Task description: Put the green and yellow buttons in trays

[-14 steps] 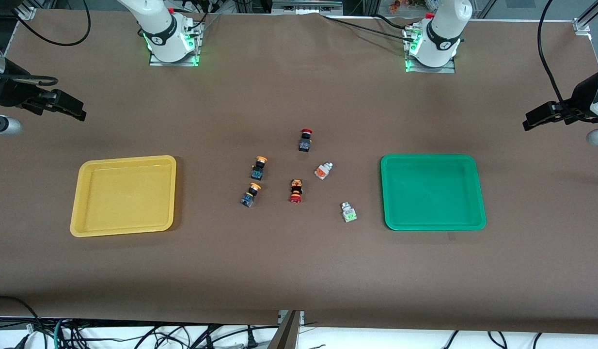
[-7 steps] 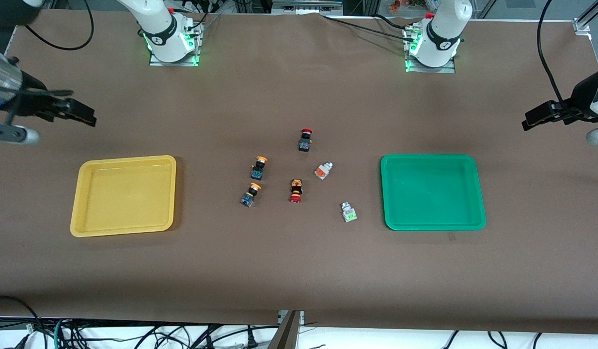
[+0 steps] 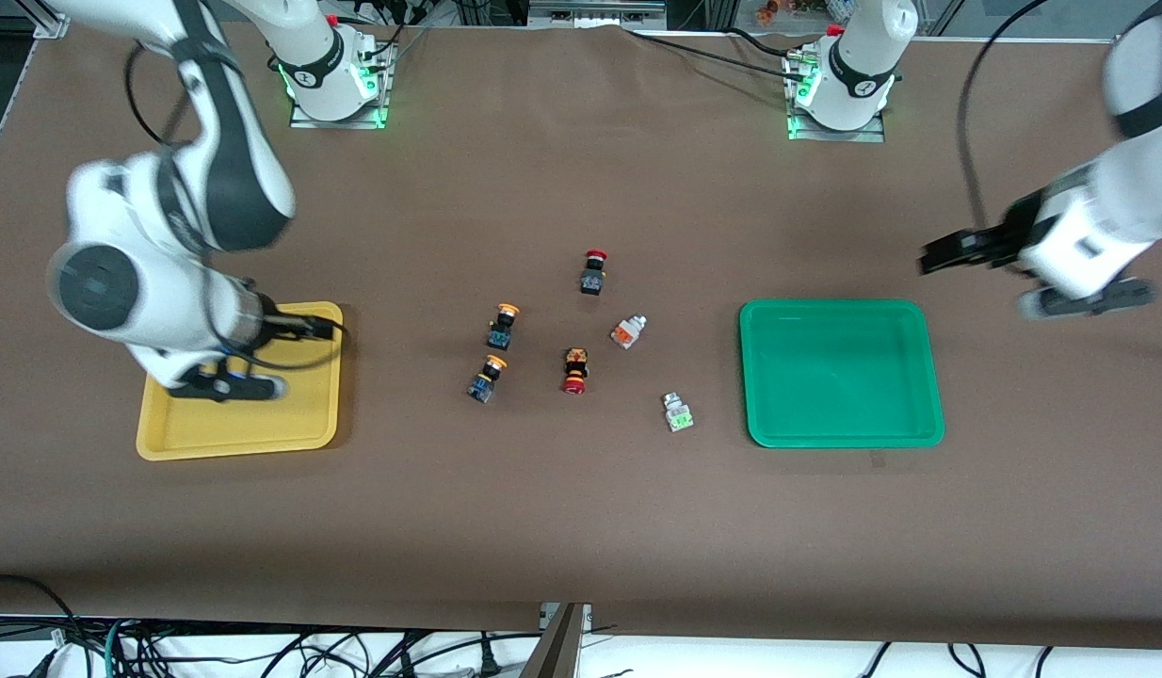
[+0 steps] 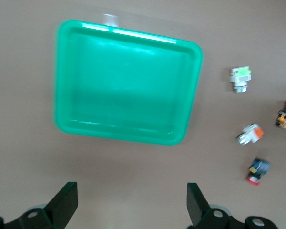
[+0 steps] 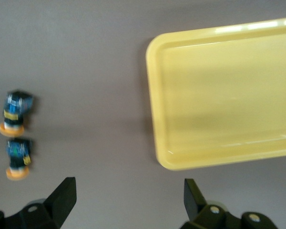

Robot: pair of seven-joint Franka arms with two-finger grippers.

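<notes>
Your right hand [image 3: 329,329] hung wide apart over the yellow tray [image 3: 167,433], left hand [image 4: 132,202] likewise near the green tray [image 3: 929,377] — buttons [image 3: 503,326] lay mid-counter. You needed each hand squarely above one before descending.

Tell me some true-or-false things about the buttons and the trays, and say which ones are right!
1. The green tray has a button inside it. False: it holds nothing; all the buttons lie on the table between the two trays.
2. Both tools are open. True: the left tool and the right tool each show their fingers spread wide apart.
3. The right tool is holding a yellow-capped button. False: nothing sits between its fingers, and that button lies on the table.
4. The clear button with the green insert lies nearer the front camera than the clear button with the orange insert. True.
5. The yellow tray sits toward the left arm's end of the table. False: it sits toward the right arm's end.
</notes>
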